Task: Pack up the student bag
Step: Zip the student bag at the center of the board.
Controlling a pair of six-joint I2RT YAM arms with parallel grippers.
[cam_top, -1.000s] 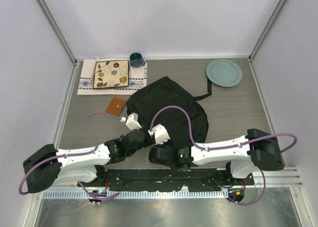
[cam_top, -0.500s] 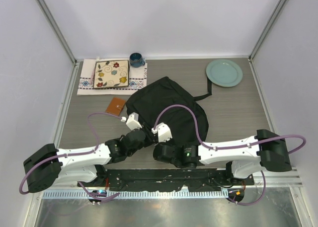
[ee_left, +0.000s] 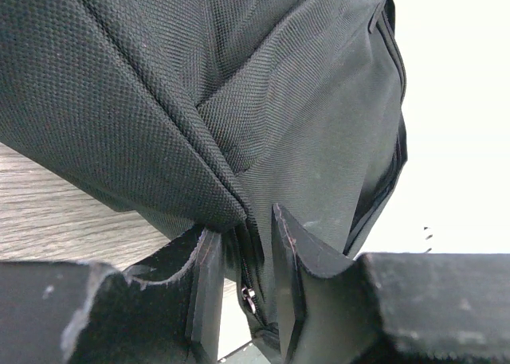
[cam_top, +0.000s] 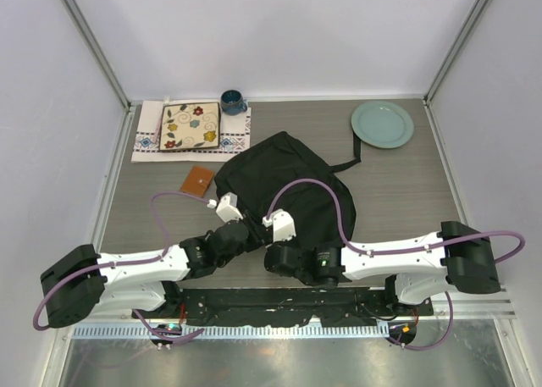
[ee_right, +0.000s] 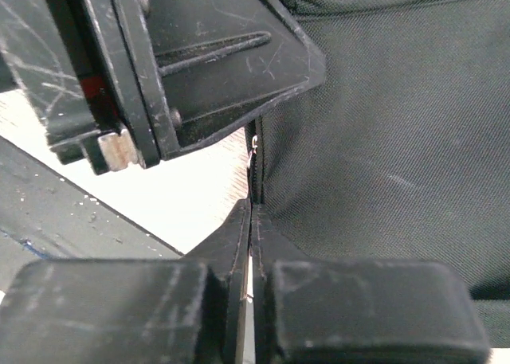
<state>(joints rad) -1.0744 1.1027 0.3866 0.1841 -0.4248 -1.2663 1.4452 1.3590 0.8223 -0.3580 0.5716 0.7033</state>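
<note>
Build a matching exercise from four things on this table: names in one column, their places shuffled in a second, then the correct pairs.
Things
1. student bag
2. green plate
3. blue mug
4. brown wallet

Places
A. far right part of the table
B. far right corner of the patterned cloth
C. centre
D. just left of the bag, on the near side of the cloth

Pairs: 1-C, 2-A, 3-B, 4-D

Overhead view: light was bright, even and diffuse; shadows faint. Left wrist view: background blew out white at 3 o'clock; student bag weave crisp. Right wrist view: white glare at 8 o'clock; foreground soft.
</note>
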